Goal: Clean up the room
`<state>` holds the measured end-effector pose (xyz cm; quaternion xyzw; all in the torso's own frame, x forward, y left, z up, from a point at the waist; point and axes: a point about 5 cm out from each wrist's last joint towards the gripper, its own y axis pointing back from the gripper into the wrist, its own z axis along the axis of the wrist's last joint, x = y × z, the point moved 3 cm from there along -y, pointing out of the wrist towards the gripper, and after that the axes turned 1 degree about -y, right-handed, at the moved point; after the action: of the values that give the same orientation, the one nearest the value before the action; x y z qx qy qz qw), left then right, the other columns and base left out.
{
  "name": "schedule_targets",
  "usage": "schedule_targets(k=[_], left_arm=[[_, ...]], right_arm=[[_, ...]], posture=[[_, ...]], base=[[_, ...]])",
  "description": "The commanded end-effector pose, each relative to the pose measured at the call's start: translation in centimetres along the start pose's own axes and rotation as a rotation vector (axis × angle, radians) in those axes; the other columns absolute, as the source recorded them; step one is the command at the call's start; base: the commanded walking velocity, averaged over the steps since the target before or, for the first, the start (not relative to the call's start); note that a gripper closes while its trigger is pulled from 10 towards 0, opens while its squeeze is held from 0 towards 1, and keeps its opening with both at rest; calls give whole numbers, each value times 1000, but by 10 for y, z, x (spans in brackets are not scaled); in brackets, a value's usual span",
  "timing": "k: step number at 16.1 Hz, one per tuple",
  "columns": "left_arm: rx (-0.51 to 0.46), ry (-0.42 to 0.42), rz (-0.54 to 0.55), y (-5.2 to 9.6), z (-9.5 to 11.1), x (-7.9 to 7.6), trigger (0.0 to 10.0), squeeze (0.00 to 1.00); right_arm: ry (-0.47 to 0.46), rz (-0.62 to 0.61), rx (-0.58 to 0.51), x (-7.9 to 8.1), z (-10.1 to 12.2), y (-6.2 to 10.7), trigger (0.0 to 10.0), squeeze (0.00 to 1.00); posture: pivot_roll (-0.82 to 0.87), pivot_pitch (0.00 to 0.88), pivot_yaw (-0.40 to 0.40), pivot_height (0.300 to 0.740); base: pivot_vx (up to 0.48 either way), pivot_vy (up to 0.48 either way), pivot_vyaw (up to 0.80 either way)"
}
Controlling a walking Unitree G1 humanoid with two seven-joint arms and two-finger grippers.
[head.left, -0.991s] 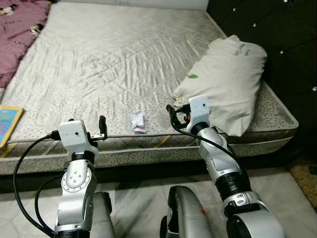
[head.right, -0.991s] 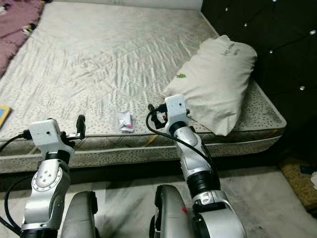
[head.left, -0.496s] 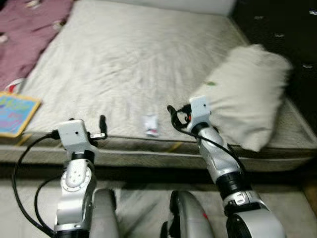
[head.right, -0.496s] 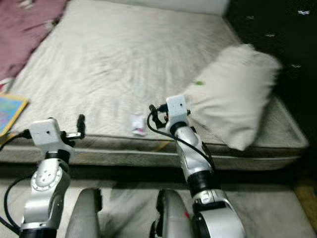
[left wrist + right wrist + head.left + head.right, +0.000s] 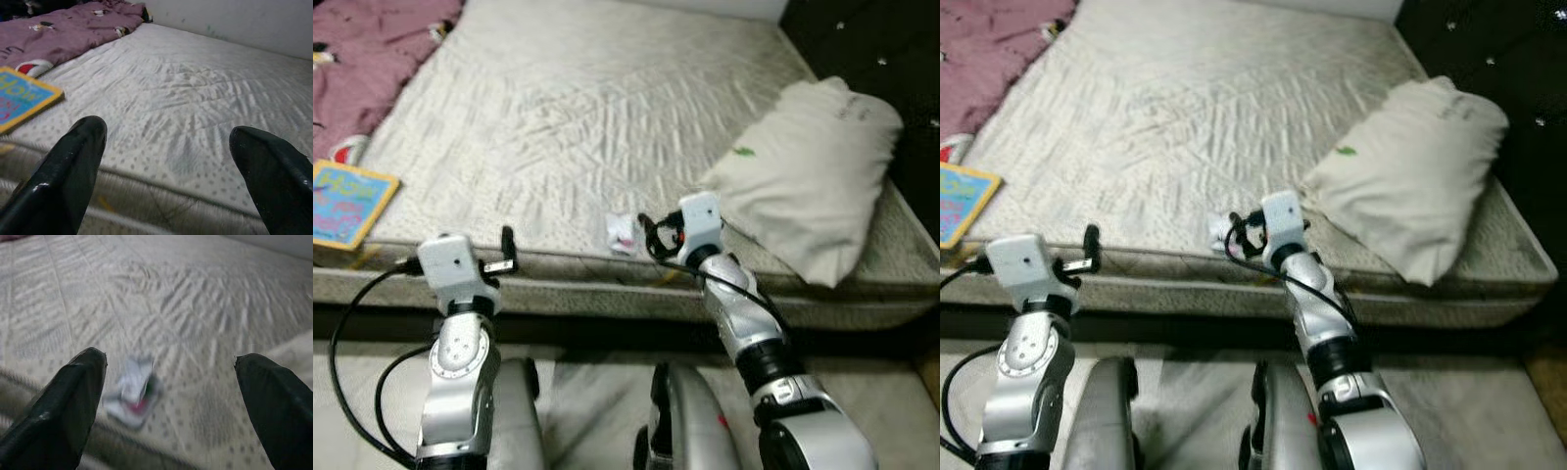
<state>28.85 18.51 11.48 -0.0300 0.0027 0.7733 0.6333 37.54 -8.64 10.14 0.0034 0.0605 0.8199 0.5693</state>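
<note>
Crumpled white wrapper (image 5: 622, 233) sits near the front edge of the mattress (image 5: 607, 108), right gripper (image 5: 649, 238) just beside it. Left gripper (image 5: 507, 251) hangs at that same front edge, with a blue book (image 5: 348, 204) by the front left corner and a pillow (image 5: 813, 176) along the right edge.

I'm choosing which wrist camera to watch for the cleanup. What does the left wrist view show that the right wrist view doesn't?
Left wrist view: a blue and yellow book near the mattress edge and a purple blanket beyond it. Right wrist view: a crumpled wrapper lying ahead of the open right hand. Both share the quilted mattress seen between two spread black fingers; the left hand is open too.
</note>
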Motion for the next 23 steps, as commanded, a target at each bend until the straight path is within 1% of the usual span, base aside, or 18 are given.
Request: schedule_targets(k=[1,3,4,6,7,8,11,13,15,17,20,21,23], left_arm=[[-16,1,-6,2,6,-3,10000,0],[-15,8,-13,2,6,-4,10000,0],[-16,9,-11,2,8,-4,10000,0],[-24,21,-16,1,12,-6,10000,0],[-20,28,-36,1,9,-11,10000,0],[-20,30,-37,1,9,-12,10000,0],[-15,44,-52,1,9,-17,10000,0],[7,34,-60,0,6,-20,10000,0],[-2,26,-80,-3,9,-22,10000,0],[-4,25,-82,-5,10,-23,10000,0],[-9,37,-72,-5,12,-24,10000,0],[3,34,-67,-5,10,-24,10000,0],[5,32,-62,-4,10,-23,10000,0]], right_arm=[[3,6,19,-1,-5,0,10000,0],[-5,23,59,5,-12,-2,10000,0],[32,24,65,5,-13,-3,10000,0],[33,21,48,3,-10,-3,10000,0],[39,14,57,2,-13,-2,10000,0],[35,18,61,2,-14,-2,10000,0],[43,22,71,1,-16,-2,10000,0],[46,9,82,-1,-18,-3,10000,0],[65,8,86,-1,-18,-4,10000,0],[100,40,79,4,-17,-5,10000,0],[129,95,86,12,-19,-7,10000,0],[127,102,101,15,-21,-7,10000,0],[120,92,117,14,-22,-9,10000,0]], posture=[[129,99,-123,534],[134,111,-106,534],[136,111,-97,534],[129,122,-96,534],[126,131,-109,534],[124,132,-110,534],[115,138,-96,534],[114,141,-89,534],[108,159,-81,534],[108,156,-83,534],[119,157,-88,534],[122,156,-88,534],[129,151,-87,534]], base=[[0,0,0],[0,0,0],[0,0,0],[0,0,550],[0,0,794],[0,0,0],[415,0,0],[360,0,0],[324,0,0],[356,0,0],[82,0,740],[0,0,0],[0,0,0]])
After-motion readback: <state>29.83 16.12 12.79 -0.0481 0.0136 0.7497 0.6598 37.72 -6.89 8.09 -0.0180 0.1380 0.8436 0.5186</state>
